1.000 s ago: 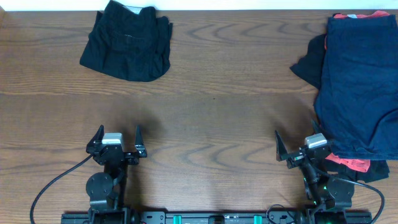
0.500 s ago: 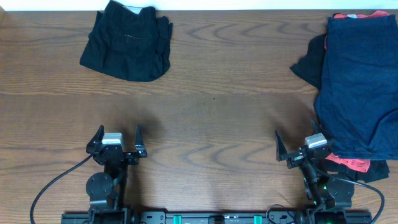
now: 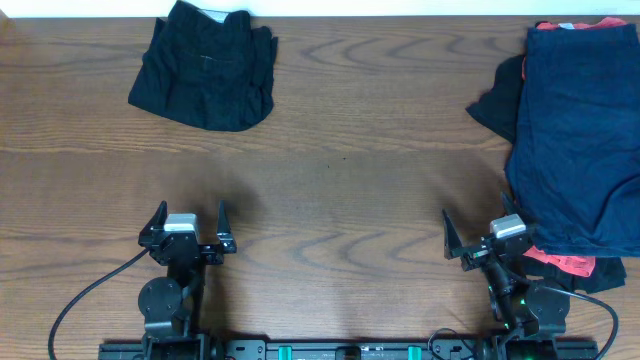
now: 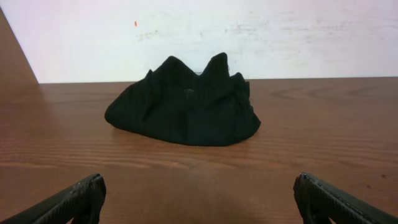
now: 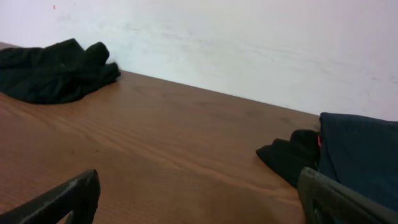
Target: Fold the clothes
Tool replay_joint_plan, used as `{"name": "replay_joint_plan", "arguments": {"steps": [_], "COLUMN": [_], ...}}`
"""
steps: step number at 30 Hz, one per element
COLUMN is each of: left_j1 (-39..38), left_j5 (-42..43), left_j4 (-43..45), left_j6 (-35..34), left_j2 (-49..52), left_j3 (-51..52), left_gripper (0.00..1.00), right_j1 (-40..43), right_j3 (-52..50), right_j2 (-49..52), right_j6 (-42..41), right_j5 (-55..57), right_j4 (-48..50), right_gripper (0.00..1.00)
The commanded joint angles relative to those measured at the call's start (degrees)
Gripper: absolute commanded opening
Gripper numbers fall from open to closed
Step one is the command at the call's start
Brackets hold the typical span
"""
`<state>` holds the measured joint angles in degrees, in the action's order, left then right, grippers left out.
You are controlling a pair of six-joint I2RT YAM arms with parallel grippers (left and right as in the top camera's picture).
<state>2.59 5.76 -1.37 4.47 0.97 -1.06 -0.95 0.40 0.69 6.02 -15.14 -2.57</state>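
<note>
A folded black garment [image 3: 205, 65] lies at the table's far left; it also shows in the left wrist view [image 4: 183, 111] and the right wrist view [image 5: 53, 71]. A pile of clothes sits at the right edge: navy blue shorts [image 3: 580, 135] on top, a black piece [image 3: 498, 100] sticking out left, a coral-red item [image 3: 560, 262] peeking out underneath. The navy shorts [image 5: 360, 155] and black piece [image 5: 289, 155] show in the right wrist view. My left gripper [image 3: 188, 222] is open and empty near the front edge. My right gripper [image 3: 478, 226] is open and empty beside the pile's near corner.
The wooden table [image 3: 340, 180] is bare between the black garment and the pile. A white wall [image 4: 205, 31] rises behind the table's far edge.
</note>
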Motion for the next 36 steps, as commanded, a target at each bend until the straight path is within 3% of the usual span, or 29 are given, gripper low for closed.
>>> {"name": "replay_joint_plan", "arguments": {"steps": [1, 36], "left_j1": [0.2, 0.2], "left_j5": [0.2, 0.2], "left_j4": [-2.1, -2.1], "left_j6": [-0.5, -0.5], "left_j2": [0.1, 0.1], "left_j3": [0.8, 0.8], "left_gripper": [0.98, 0.98], "right_j1": [-0.3, -0.3], "right_j3": [-0.1, -0.1], "right_j2": [-0.3, -0.3], "right_j6": [-0.6, -0.6], "right_j5": [0.3, 1.4], "right_j4": [-0.3, 0.0], "right_gripper": [0.99, 0.99]}}
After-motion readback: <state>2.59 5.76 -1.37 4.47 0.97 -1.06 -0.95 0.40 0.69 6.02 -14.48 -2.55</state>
